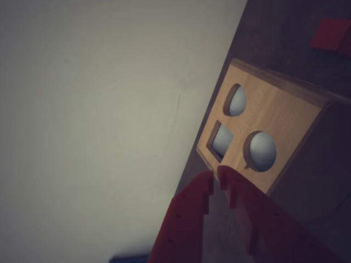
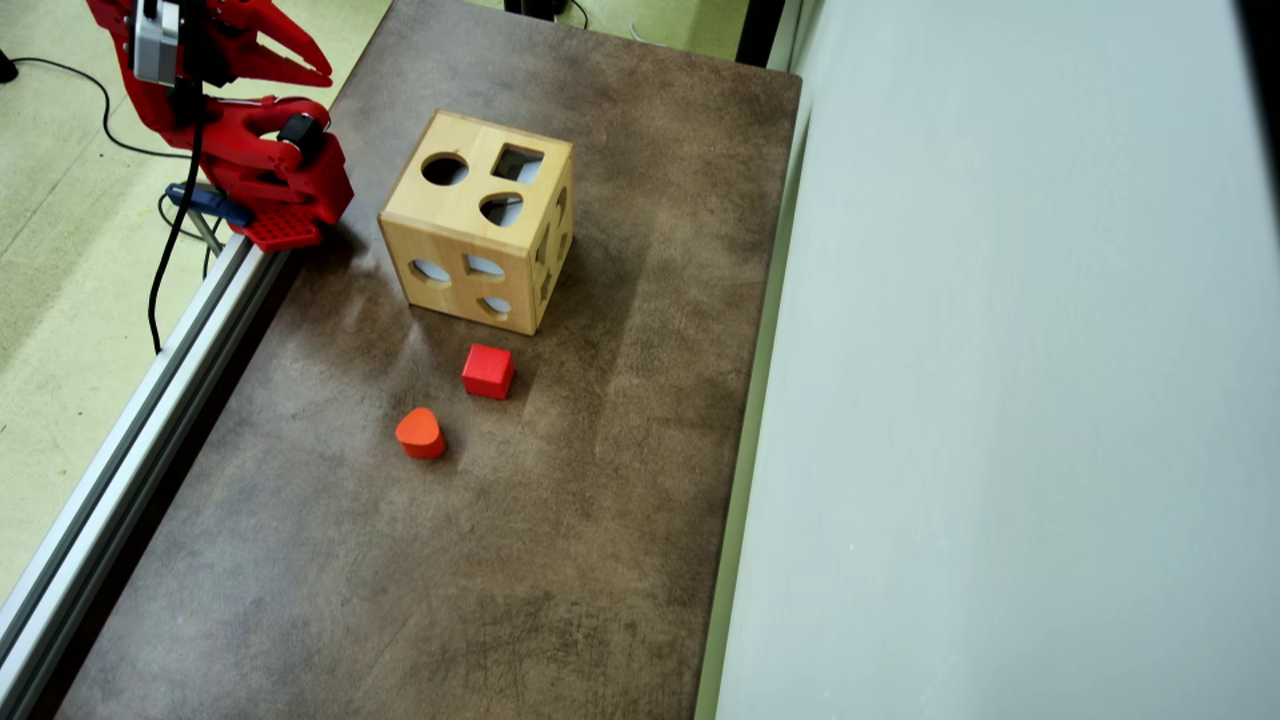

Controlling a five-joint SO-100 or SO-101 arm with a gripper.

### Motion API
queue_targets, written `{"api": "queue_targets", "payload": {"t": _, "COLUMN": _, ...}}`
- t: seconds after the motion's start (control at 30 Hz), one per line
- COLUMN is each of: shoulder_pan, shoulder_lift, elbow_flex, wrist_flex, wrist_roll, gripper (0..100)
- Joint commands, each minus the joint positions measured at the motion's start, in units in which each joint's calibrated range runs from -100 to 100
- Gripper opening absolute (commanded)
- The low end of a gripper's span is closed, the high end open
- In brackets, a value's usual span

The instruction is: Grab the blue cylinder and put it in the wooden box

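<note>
The red arm is folded back at the upper-left corner of the brown surface (image 2: 620, 480), its tool (image 1: 215, 176) nearly closed and empty. Beside it stands the light-wood box (image 2: 470, 205) with shape cut-outs. Nearer lie a red cube (image 2: 488, 371) and an orange rounded block (image 2: 420, 433). No blue cylinder shows.

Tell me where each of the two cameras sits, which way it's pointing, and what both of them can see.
Wrist view: rides on the arm, looking past the red pincer, whose tips nearly touch, toward the wooden box and a pale wall; the red cube sits blurred at top right.
Overhead view: fixed above, looking down on the brown table; the pincer and red arm show at top left, beside the box, red cube and orange block.
Shared: pincer, box, red cube. No blue cylinder shows.
</note>
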Motion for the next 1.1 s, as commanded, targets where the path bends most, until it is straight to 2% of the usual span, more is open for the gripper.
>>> {"api": "queue_targets", "payload": {"t": 0.0, "shoulder_pan": 0.30, "shoulder_lift": 0.01, "elbow_flex": 0.13, "wrist_flex": 0.03, "wrist_roll": -0.05, "gripper": 2}}
{"api": "queue_targets", "payload": {"t": 1.07, "shoulder_pan": 0.22, "shoulder_lift": 0.01, "elbow_flex": 1.12, "wrist_flex": -0.05, "wrist_roll": 0.39, "gripper": 2}}
